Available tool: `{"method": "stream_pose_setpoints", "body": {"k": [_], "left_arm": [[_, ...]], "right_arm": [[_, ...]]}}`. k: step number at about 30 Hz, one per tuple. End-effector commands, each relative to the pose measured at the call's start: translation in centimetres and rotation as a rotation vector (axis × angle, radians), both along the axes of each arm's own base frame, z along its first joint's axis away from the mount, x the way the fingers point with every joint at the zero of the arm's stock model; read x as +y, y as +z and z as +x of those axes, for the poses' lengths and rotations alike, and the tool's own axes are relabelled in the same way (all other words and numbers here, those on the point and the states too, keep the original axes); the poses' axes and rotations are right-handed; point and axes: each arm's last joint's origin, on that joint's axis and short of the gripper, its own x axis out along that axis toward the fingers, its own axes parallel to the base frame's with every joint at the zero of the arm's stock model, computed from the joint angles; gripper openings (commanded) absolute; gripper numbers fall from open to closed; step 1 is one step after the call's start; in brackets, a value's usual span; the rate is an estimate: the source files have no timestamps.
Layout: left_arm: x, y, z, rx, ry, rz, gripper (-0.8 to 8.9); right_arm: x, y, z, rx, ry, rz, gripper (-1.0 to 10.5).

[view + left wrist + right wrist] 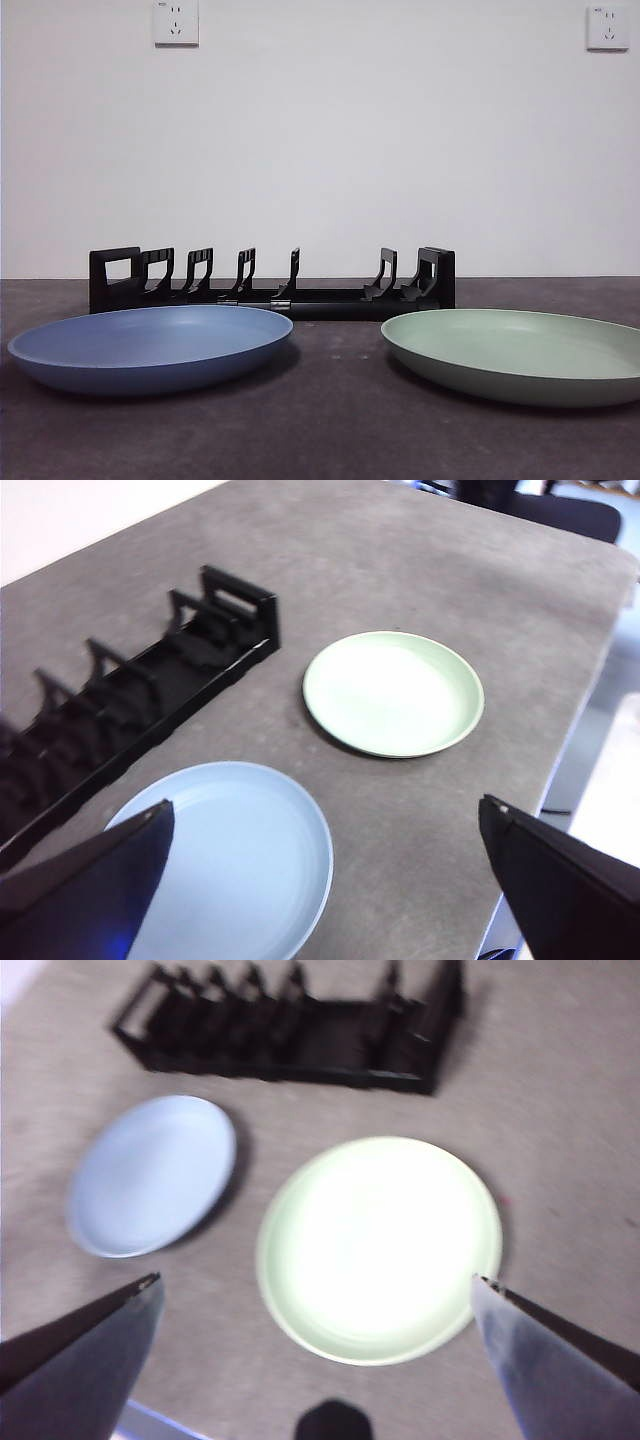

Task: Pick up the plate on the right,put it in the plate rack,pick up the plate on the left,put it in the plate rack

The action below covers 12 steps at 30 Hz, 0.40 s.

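A round blue plate (150,345) and a round pale green plate (520,352) lay flat on the grey worktop (330,430), well apart, just in front of the long black plastic plate rack (272,282), whose slots held nothing. The left claw (330,880) hung above the blue plate, jaws wide apart; the right claw (315,1345) hung above the green plate, jaws likewise spread.
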Motion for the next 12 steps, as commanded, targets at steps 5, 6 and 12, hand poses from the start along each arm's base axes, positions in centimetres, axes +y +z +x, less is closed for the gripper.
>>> {"method": "stream_pose_setpoints", "body": {"k": [5,6,12], "left_arm": [[-1.7,0.1,1.2,-0.058,-0.129,0.069,6.60],[-2.0,0.2,1.4,-0.059,-0.143,0.078,6.60],[-3.9,1.8,2.5,-0.091,-0.197,0.137,6.60]], "right_arm": [[-0.4,-2.3,4.5,0.185,-0.071,-0.056,5.7],[-0.4,-2.7,5.2,0.211,-0.070,-0.055,5.7],[-0.4,-6.2,9.8,0.380,-0.063,-0.064,5.6]]}}
